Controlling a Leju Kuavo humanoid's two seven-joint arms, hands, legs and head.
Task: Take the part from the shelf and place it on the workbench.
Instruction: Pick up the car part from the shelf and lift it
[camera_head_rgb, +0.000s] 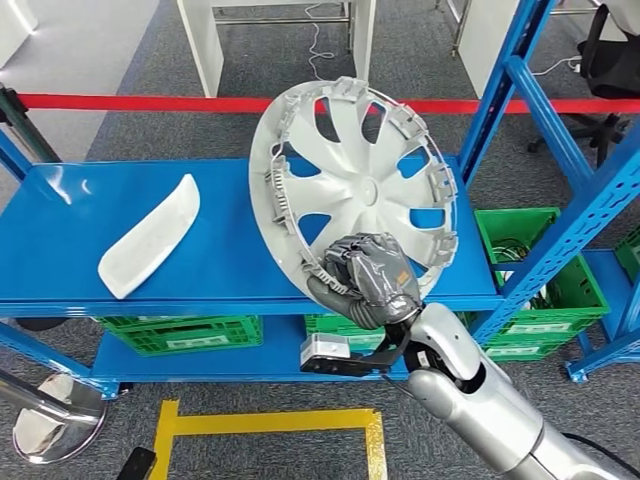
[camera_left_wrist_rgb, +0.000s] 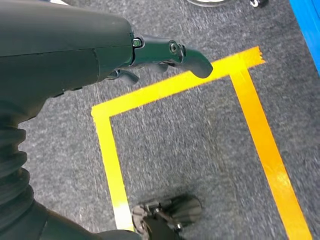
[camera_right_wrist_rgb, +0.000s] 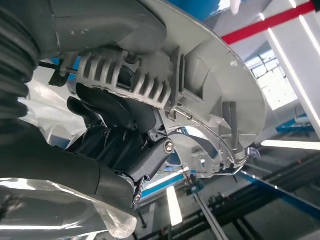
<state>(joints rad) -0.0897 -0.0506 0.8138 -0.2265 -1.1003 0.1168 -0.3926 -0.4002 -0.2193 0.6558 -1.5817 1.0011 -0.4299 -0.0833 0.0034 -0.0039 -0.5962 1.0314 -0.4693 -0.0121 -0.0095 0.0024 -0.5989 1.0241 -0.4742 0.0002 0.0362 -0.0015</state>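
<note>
Hubcap (camera_head_rgb: 355, 185) tilted up off the blue shelf (camera_head_rgb: 68, 260), my right robot hand (camera_head_rgb: 367, 278) clamping its near rim for the lift; left robot hand (camera_left_wrist_rgb: 166, 52) hangs idle, fingers loosely extended over the floor.

I count one wheel cover (camera_head_rgb: 355, 185) and one white curved part (camera_head_rgb: 149, 236) on the blue shelf (camera_head_rgb: 60, 270). I count several green crates: one (camera_head_rgb: 185, 332) under the shelf at left, one (camera_head_rgb: 328, 327) under its middle, others (camera_head_rgb: 540, 290) at right. I see one red barrier tape (camera_head_rgb: 136, 102), one yellow floor marking (camera_left_wrist_rgb: 181, 82), two robot hands: right hand (camera_head_rgb: 370, 275), left hand (camera_left_wrist_rgb: 170, 52).
</note>
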